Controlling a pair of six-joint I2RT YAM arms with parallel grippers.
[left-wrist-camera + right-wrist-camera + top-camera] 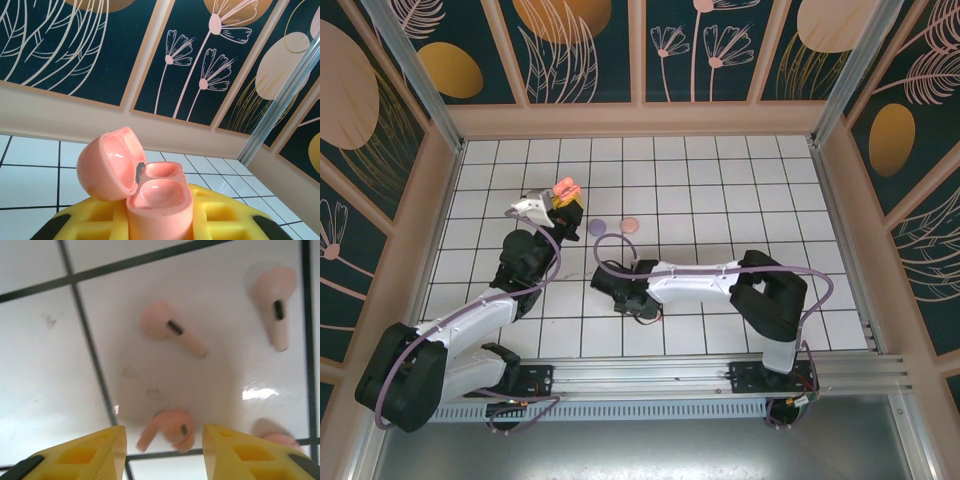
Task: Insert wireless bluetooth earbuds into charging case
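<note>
My left gripper (160,222) is shut on a coral-pink charging case (161,202) and holds it upright above the tiles. The case's lid (107,162) is swung open to the left, and both wells are bare. In the top view this left gripper (550,204) holds the case (565,189) at the back left. My right gripper (164,435) hangs open just over the floor. A coral earbud (172,429) lies on the tile between its yellow fingers (87,455), touching neither. Two pale pink earbuds (170,327) (275,295) lie further ahead. In the top view the right gripper (628,300) is low at mid-table.
Part of another coral bud (277,440) peeks out beside the right finger. Two small round things, one lilac (598,227) and one pink (630,223), lie on the tiles between the arms. Patterned walls (640,60) enclose the white tiled floor (720,180).
</note>
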